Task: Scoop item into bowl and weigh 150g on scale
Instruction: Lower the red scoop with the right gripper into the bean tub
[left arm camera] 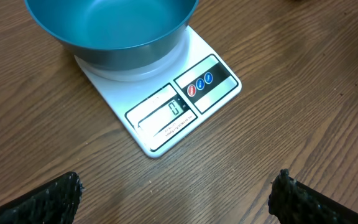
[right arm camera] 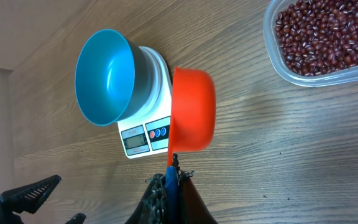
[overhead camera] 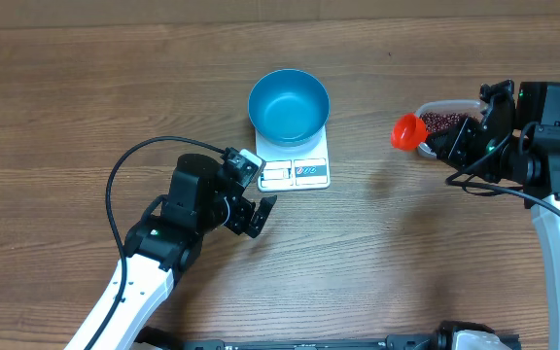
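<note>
The right jaws were shut on the handle of the scoop (right arm camera: pixel 193 112), which hung between tub (right arm camera: pixel 273 59) and bowl (overhead camera: pixel 289 105); the left jaws stood wide open and empty beside the scale (overhead camera: pixel 295 173). A tilted scoop could spill beans (right arm camera: pixel 325 34) onto the bench (overhead camera: pixel 66 97); overfilling could overshoot 150 g. The beans, small, glossy and maroon, lay in the tub.
</note>
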`<state>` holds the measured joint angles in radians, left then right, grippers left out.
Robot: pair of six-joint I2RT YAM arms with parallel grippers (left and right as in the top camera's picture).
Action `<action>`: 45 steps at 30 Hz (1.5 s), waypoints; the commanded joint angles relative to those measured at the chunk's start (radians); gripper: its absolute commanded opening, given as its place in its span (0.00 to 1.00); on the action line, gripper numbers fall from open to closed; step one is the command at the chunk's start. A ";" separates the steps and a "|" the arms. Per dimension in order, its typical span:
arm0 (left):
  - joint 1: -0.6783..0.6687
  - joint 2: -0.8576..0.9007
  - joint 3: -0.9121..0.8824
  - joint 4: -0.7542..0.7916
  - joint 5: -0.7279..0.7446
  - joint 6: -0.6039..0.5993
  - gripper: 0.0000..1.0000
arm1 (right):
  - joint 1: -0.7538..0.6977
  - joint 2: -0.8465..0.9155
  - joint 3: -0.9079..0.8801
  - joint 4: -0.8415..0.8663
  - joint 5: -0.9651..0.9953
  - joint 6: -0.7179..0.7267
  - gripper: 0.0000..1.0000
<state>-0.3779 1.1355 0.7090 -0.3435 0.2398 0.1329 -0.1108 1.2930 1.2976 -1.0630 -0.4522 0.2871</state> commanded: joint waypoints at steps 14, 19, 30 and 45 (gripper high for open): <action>0.005 0.003 0.021 0.043 0.012 -0.010 1.00 | -0.005 -0.023 0.022 0.005 0.006 -0.008 0.04; 0.005 0.003 0.021 0.027 0.012 -0.010 0.99 | -0.005 -0.023 0.022 0.006 0.007 -0.008 0.04; 0.005 0.003 0.021 0.023 0.012 -0.010 1.00 | -0.005 -0.023 0.025 -0.028 0.007 -0.027 0.04; 0.005 0.003 0.021 0.023 0.012 -0.010 1.00 | -0.028 0.238 0.497 -0.336 0.259 -0.068 0.03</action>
<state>-0.3779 1.1355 0.7090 -0.3218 0.2398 0.1326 -0.1150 1.4590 1.7000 -1.3712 -0.2581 0.2520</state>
